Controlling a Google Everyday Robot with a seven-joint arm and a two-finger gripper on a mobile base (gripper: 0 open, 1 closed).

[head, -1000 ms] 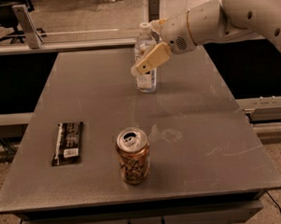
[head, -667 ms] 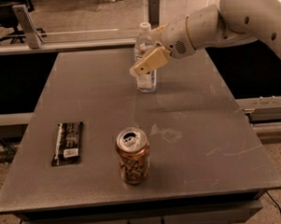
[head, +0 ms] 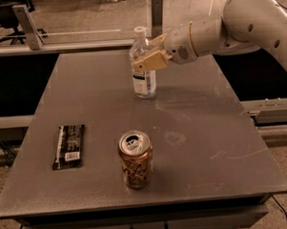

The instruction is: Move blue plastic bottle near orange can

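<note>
The blue plastic bottle (head: 144, 80), clear with a white cap and a white-and-dark-blue label, stands upright on the far middle of the grey table (head: 206, 132). My gripper (head: 152, 51) reaches in from the right and is closing on the bottle's upper body, with one tan finger (head: 150, 62) in front of it and the other behind. The orange can (head: 135, 159) stands upright near the table's front edge, well in front of the bottle.
A flat black snack wrapper (head: 69, 146) lies at the front left of the table. A rail with metal posts (head: 156, 11) runs behind the table's far edge. My arm (head: 244, 21) comes in over the far right corner.
The bottle and the gripper around it have shifted slightly left. The can and the wrapper have not moved.
</note>
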